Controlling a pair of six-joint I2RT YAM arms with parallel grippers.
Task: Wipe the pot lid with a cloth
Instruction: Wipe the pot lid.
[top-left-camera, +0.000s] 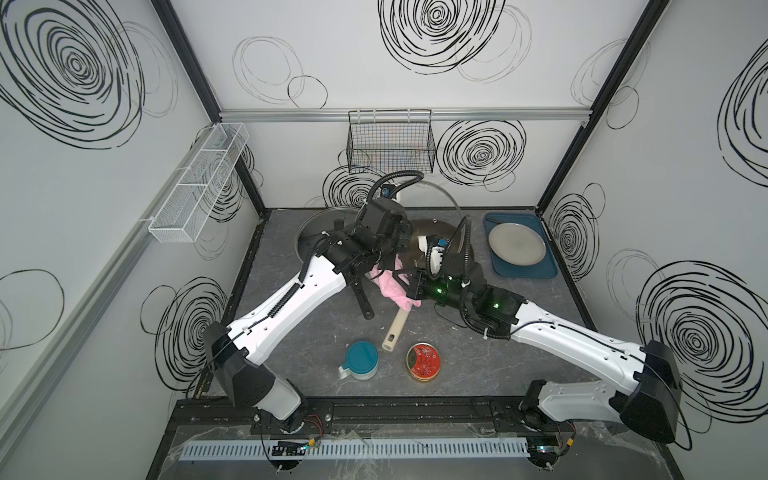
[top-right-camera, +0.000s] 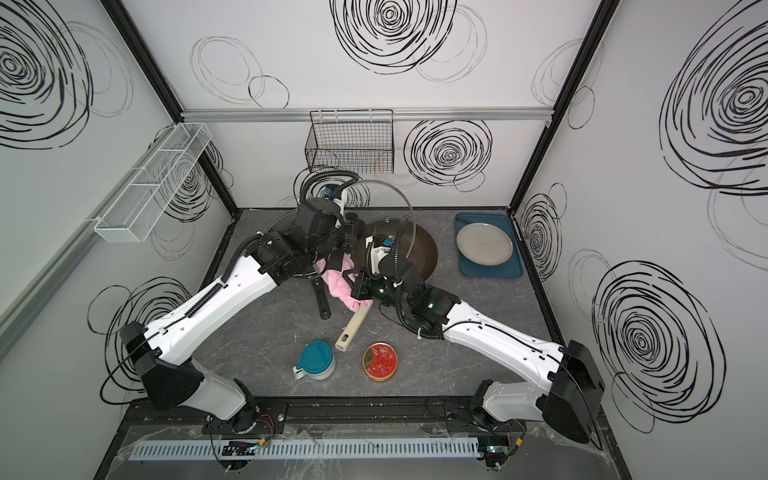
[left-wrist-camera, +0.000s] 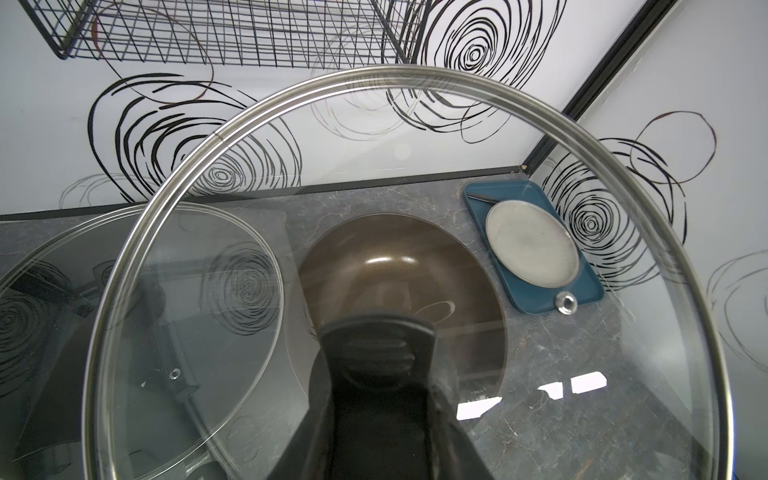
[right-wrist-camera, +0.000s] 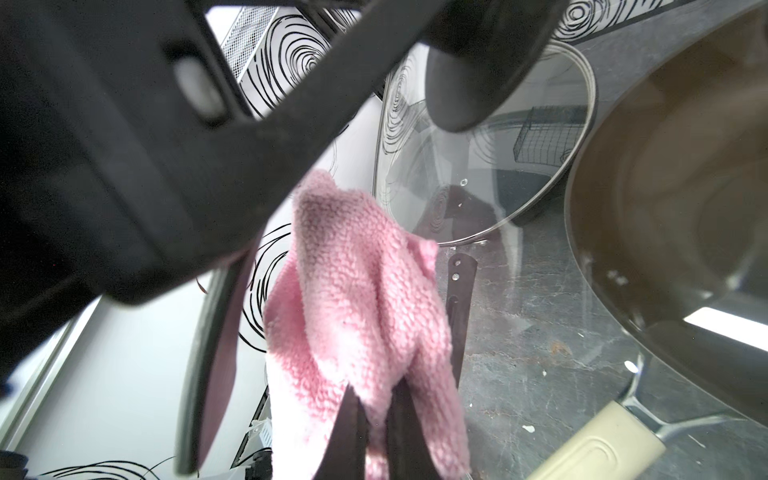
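A large glass pot lid (left-wrist-camera: 415, 166) with a steel rim is held up on edge above the table, its rim arcing in both top views (top-left-camera: 452, 200) (top-right-camera: 409, 208). My left gripper (left-wrist-camera: 378, 415) (top-left-camera: 400, 244) is shut on the lid's black handle (left-wrist-camera: 378, 345). The pink terry cloth (right-wrist-camera: 357, 299) (top-left-camera: 388, 286) (top-right-camera: 338, 289) hangs bunched from my right gripper (right-wrist-camera: 380, 415) (top-left-camera: 406, 283), which is shut on it. The cloth sits just below the left gripper, close to the lid. I cannot tell whether it touches the glass.
A second glass lid (top-left-camera: 316, 232) rests on a dark pan with a black handle (top-left-camera: 361, 299). A brown wok (top-left-camera: 432, 230) with a cream handle (top-left-camera: 395, 328) lies under the arms. Blue tray (top-left-camera: 544, 270) with a plate, teal-lidded cup (top-left-camera: 361, 359), red tin (top-left-camera: 424, 360), wire basket (top-left-camera: 390, 141).
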